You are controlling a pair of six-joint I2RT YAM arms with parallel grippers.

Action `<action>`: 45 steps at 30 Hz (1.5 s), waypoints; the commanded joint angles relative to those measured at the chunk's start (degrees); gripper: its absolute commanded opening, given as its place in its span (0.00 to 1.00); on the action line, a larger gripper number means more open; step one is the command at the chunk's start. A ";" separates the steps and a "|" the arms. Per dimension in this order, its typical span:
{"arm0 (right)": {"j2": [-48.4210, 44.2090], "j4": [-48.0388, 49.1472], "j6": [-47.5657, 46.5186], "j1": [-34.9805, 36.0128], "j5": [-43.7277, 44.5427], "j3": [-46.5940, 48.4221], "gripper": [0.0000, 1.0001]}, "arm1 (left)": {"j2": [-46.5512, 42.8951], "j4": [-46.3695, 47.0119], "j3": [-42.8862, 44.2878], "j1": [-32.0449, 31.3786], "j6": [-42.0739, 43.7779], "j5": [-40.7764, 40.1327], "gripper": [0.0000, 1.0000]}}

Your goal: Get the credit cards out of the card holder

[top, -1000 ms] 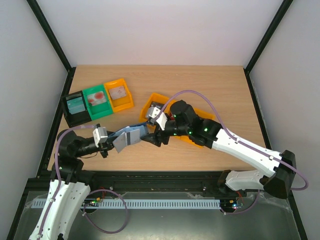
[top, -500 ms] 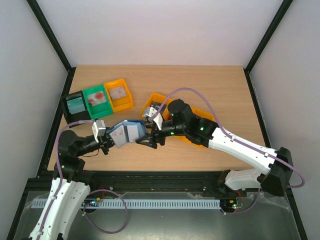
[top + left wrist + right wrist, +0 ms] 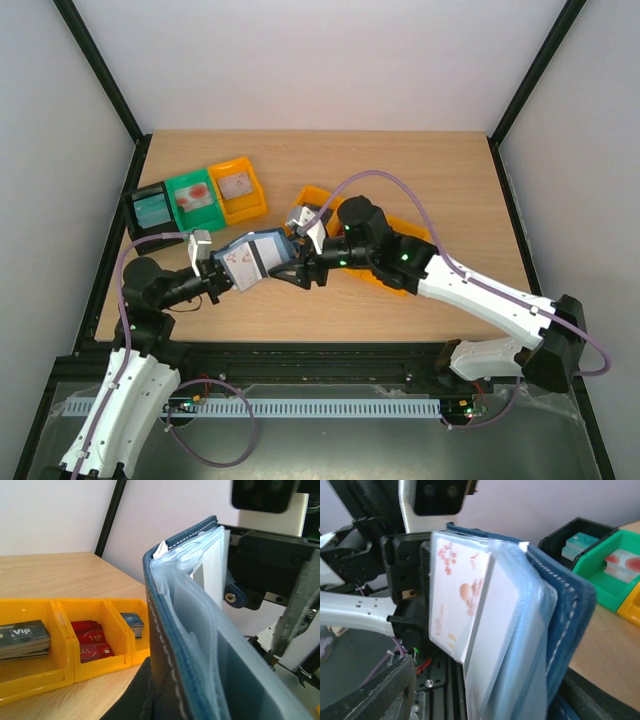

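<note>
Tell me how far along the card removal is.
Card stacks already sit in the orange tray and small bins. In hand: the left gripper holds the card holder open, the right gripper at its pockets. Left: at least one white card sits sleeved inside.

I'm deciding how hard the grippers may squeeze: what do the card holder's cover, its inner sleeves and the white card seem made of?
The card holder has a navy cover, probably leather or imitation: matte, pale stitching along the edge. The inner sleeves look like thin soft plastic, translucent and wrinkled. The white card seems stiff plastic, smooth, flat, crisp-edged.
</note>
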 commanded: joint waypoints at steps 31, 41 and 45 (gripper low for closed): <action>-3.47 -8.39 -3.02 -2.61 -7.92 5.44 0.02 | -2.37 6.32 -3.31 3.74 0.62 2.31 0.99; -2.13 -11.56 -7.46 -2.57 -12.06 5.67 0.02 | -2.28 12.48 -1.96 3.74 -2.22 10.12 0.97; -2.22 -11.84 -7.88 -2.55 -11.62 5.44 0.02 | -2.28 14.98 -1.51 3.74 -4.07 12.26 0.79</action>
